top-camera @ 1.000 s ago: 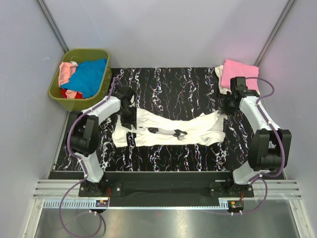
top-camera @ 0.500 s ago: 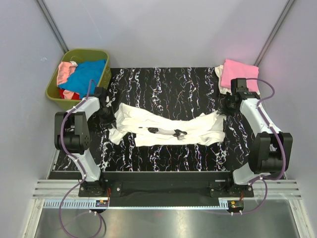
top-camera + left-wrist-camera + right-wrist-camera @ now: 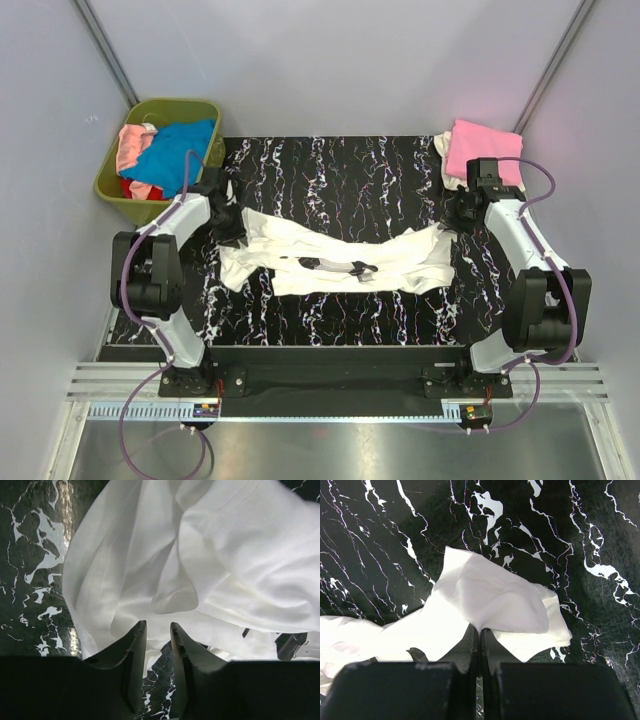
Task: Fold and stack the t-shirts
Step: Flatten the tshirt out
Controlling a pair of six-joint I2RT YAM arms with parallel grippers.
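We just swing our left gripper (image 3: 157, 625) back from the left edge, narrowly pinching the white t-shirt (image 3: 340, 255); right gripper (image 3: 479, 630) stays clamped. Still spreading, no fold yet.

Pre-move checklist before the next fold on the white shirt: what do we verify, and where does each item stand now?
1. Right gripper holds the white t-shirt: ok, fingers shut on a corner.
2. Left gripper holds the cloth: cannot tell, fingers slightly apart with cloth at the tips.
3. Shirt lies flat: not ok, it is bunched and creased at its left end.
4. Shirt is wholly on the table: ok.
5. Stack spot is set: ok, a folded pink t-shirt lies at the far right corner.
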